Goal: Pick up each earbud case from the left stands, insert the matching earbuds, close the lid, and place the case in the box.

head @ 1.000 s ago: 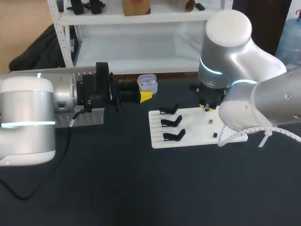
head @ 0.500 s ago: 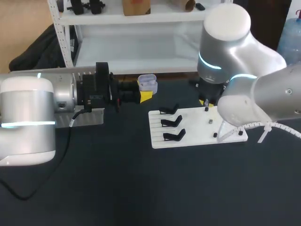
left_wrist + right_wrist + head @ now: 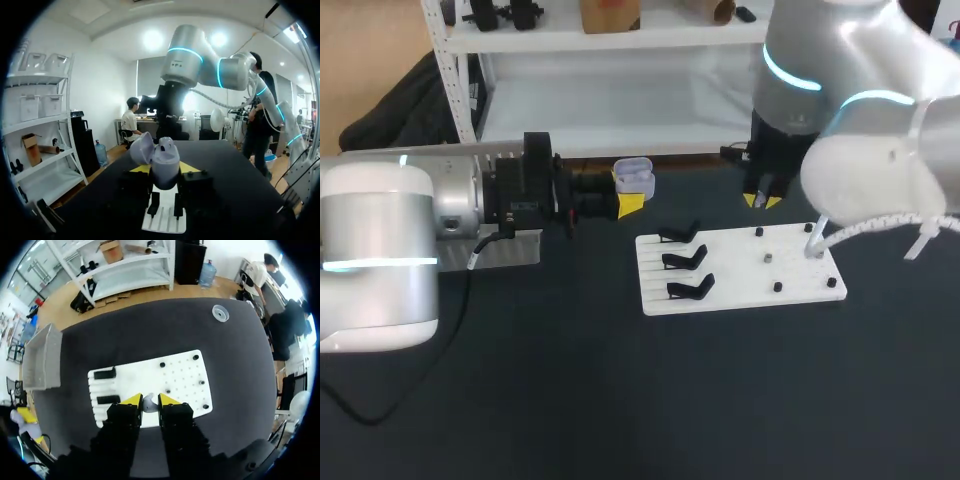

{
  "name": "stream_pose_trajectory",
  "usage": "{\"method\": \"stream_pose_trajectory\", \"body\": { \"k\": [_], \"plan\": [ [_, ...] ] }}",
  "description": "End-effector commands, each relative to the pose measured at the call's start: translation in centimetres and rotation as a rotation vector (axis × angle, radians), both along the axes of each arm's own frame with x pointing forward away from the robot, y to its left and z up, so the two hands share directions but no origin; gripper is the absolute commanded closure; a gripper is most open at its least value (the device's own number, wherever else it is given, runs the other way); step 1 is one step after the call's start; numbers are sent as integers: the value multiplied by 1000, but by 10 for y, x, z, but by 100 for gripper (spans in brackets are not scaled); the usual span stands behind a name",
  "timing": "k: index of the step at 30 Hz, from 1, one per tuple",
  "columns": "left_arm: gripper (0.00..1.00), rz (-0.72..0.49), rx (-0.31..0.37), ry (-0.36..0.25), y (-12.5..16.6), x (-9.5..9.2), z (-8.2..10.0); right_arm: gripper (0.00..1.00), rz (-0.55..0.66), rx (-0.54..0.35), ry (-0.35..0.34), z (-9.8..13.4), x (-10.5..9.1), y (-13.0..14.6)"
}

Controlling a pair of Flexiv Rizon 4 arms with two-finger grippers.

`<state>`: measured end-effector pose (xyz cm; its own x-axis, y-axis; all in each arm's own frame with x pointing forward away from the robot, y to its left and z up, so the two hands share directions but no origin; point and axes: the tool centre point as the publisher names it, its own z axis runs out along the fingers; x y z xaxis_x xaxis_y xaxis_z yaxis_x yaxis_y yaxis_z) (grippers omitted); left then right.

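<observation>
Holding the open earbud case [image 3: 634, 175] clamped in my left gripper [image 3: 625, 192], just off the far-left corner of the white board [image 3: 730, 285]. My right gripper [image 3: 760, 200] hangs over the board's far edge, pinching what looks like an earbud [image 3: 148, 404]. So the case lies to its left, across the board.

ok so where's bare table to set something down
Bare: the wide dark tabletop on the robot's side of the white board, and the strip between it and the grey box. Crowded: the board's black stands and pegs, right gripper above.
</observation>
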<state>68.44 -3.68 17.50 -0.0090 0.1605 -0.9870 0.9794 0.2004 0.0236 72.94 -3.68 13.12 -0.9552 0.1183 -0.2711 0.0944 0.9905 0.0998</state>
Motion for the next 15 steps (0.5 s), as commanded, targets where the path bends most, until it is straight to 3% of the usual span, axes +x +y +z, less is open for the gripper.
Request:
{"method": "stream_pose_trajectory", "body": {
  "k": [1, 5, 15],
  "plan": [
    [100, 4, -3, -2, 0, -1, -1, 100, 42, -3, -13, 49, -32, -3],
    [100, 4, -3, -2, 0, -1, -1, 100, 90, 0, -16, 66, -51, 5],
    [100, 4, -3, -2, 0, -1, -1, 100, 97, 16, -23, 74, -52, 6]
  ]
}}
